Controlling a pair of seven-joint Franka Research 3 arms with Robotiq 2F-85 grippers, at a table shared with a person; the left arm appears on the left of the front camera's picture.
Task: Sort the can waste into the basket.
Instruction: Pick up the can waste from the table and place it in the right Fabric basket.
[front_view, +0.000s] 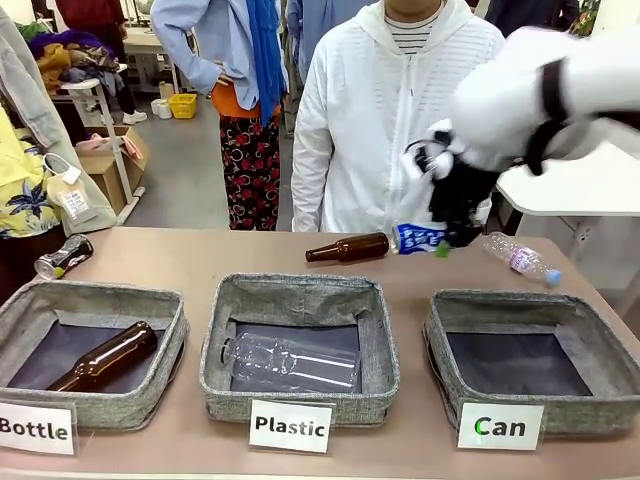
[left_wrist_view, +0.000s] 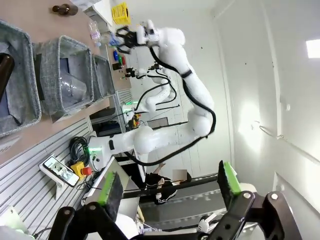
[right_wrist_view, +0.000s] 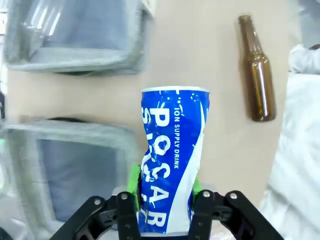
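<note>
Front view: three baskets (front_view: 100, 292) (front_view: 300, 285) (front_view: 520, 298) on the tabletop (front_view: 200, 260), two cans, two brown bottles (front_view: 348, 247) (front_view: 105, 357), two clear bottles (front_view: 520, 258) (front_view: 290, 360). Right fingers (right_wrist_view: 134, 182) clamp the blue can (right_wrist_view: 172, 160) beyond the Can basket (front_view: 560, 415); the black-and-silver can (front_view: 63, 257) lies far left. Left fingers (left_wrist_view: 111, 187) are spread, empty.

Blue can (right_wrist_view: 170, 165), white lettering — brown bottle (right_wrist_view: 257, 75), grey basket (front_view: 580, 415) with white card (front_view: 500, 426) — black-and-silver can (front_view: 63, 257).

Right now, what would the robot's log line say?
right gripper: shut on blue can | left gripper: open | Can basket: nothing inside | black can: lying far left
</note>
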